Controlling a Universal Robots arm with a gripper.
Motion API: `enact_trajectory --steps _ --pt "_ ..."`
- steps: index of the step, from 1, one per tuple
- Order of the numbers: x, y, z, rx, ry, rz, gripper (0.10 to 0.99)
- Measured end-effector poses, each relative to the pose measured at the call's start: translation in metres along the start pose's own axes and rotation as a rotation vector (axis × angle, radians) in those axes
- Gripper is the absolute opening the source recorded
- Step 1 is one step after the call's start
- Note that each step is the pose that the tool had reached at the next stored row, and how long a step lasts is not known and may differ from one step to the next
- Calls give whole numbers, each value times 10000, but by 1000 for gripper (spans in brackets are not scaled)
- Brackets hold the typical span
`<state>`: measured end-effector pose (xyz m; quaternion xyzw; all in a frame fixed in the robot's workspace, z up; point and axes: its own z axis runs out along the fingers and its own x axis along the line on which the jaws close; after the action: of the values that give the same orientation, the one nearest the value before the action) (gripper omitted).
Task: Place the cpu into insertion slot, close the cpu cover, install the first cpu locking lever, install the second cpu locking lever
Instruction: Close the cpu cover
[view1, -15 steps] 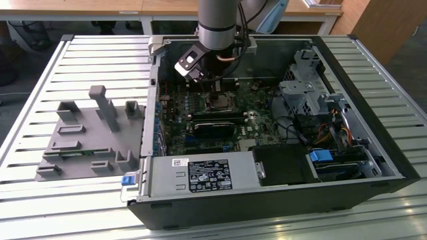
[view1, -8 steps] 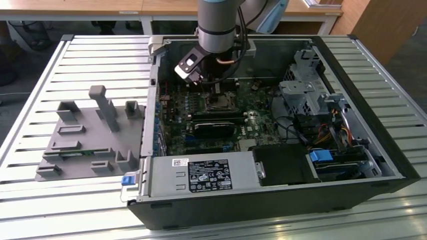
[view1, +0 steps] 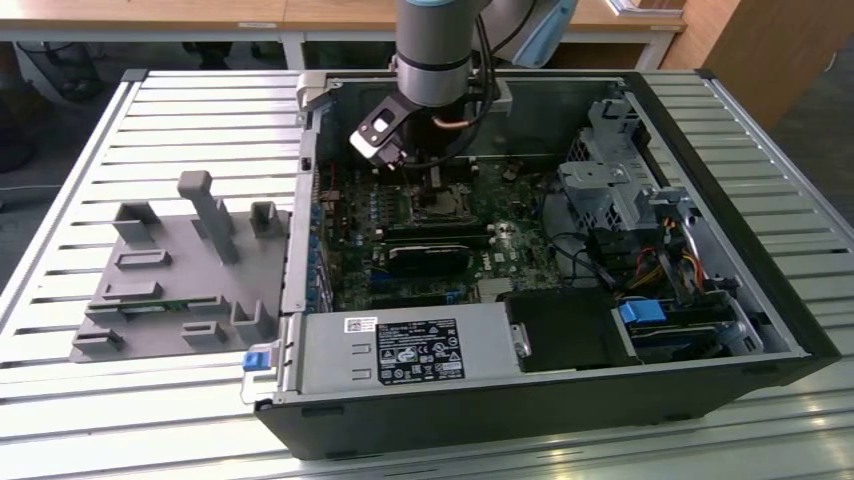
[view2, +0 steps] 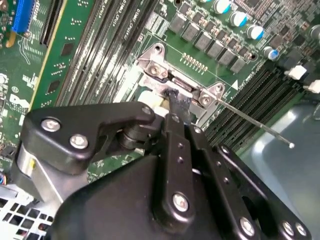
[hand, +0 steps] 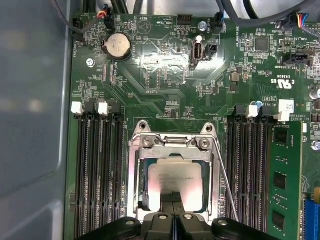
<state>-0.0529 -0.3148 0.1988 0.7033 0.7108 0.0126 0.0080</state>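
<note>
Press cover flat over seated cpu with narrow, empty tool, tips centred on its edge, clear of loose lever alongside.

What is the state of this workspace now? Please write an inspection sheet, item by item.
Surface: slatted metal table carrying an open computer case.
Job's things: cpu lies flat, showing through the window of the cpu cover, which lies down around it; a thin locking lever stands out beside the socket, seemingly unlatched.
Clutter: grey plastic fixture on the table, at the exterior view's left of the case.
Grippers: gripper low over the cpu's edge, fingers shut.
Cables: coloured wire bundle inside the case, apart from the socket.
Surroundings: wooden desks behind the table.
</note>
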Motion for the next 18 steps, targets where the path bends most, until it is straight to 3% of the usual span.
enact_trajectory --steps 6,12,18 --pt "10 30 -9 -12 14 0 106" --pt "9 34 -127 -1 3 0 106" --pt "9 74 -126 10 3 0 106"
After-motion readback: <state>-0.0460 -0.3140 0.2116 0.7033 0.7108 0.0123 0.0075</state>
